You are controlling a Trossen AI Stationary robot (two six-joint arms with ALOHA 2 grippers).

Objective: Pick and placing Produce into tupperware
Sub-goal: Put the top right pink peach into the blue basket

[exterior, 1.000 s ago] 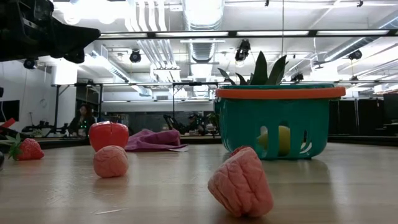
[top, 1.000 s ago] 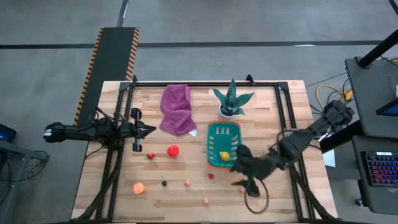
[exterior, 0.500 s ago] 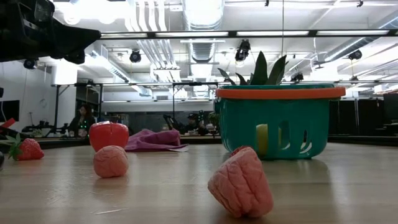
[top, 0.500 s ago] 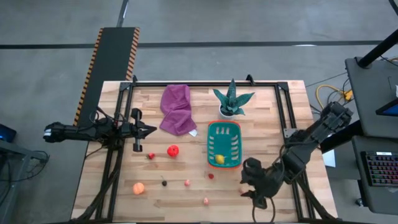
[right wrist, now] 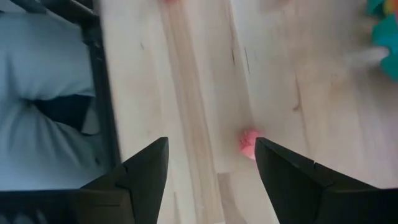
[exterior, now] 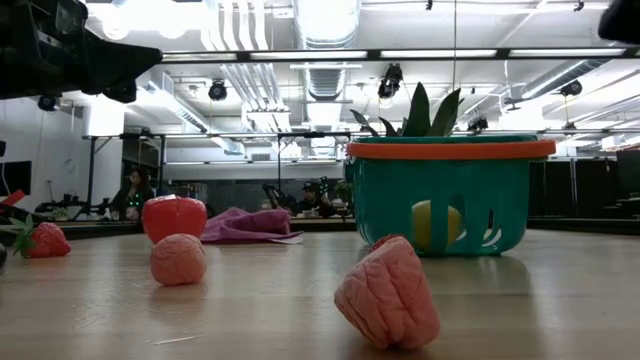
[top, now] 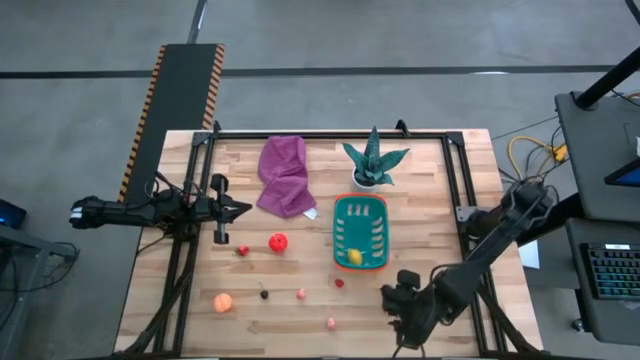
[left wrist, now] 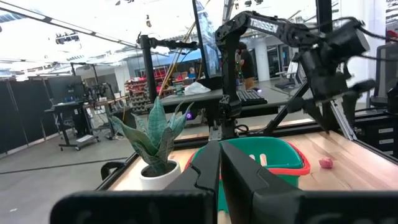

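Observation:
The teal tupperware (top: 360, 215) stands right of the table's middle with a yellow lemon (top: 354, 256) in its near end. Loose produce lies left of it: a red fruit (top: 278, 241), an orange ball (top: 222, 302), a dark piece (top: 264, 294) and pink pieces (top: 301, 293). My right gripper (top: 402, 318) hangs open near the table's front edge, fingers pointing down. In its wrist view a small pink piece (right wrist: 250, 144) lies on the wood below the open fingers (right wrist: 211, 149), untouched. My left gripper (top: 240, 208) is shut at the left side, holding nothing.
A purple cloth (top: 285, 175) and a green spiky plant in a white pot (top: 372, 165) sit at the far side. Black frame rails (top: 465, 200) run along the table's sides. A small red piece lies between the basket and the front edge.
My right gripper has left the tupperware's near right corner, swung toward the table's front edge and sunk lower, rolling its wrist and tipping further down. Its fingers stay open. The lemon has rolled a little inside the basket.

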